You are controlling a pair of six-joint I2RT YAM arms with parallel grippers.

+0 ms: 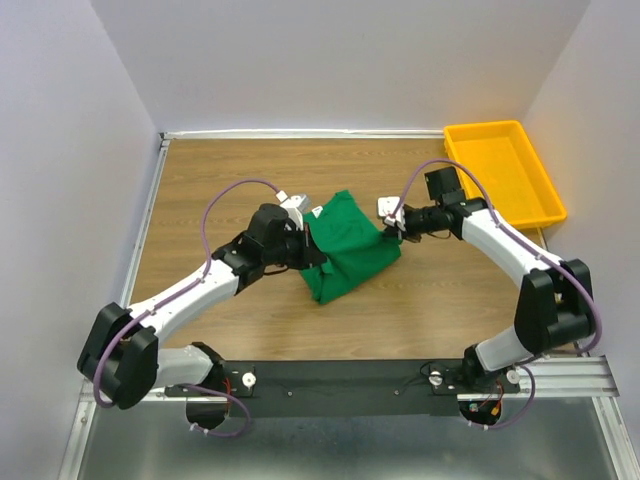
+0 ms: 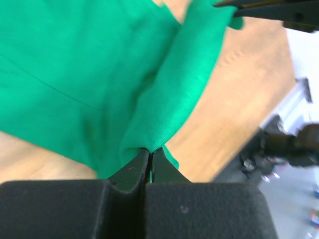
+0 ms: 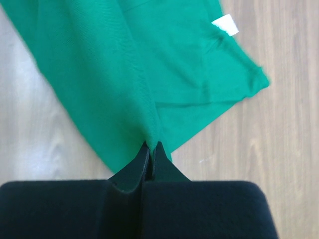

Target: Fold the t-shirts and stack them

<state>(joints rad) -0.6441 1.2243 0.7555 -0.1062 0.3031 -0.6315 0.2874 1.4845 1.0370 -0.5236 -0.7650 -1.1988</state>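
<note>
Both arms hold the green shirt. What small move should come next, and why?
Probably lift both pinched edges together to carry a fold over: the left jaws and the right jaws are each shut on opposite sides of the green t-shirt.

Both arms come in from the near side of the green t-shirt (image 1: 350, 250), elbows bent outward, forearms angling in toward it from either side. The left gripper (image 1: 306, 243) sits at the shirt's left edge, jaws pinched tight on a fold of cloth. The right gripper (image 1: 393, 229) is at the shirt's right edge, same deal, clamped on fabric. The wrists point inward, pretty much facing each other across it.
</note>
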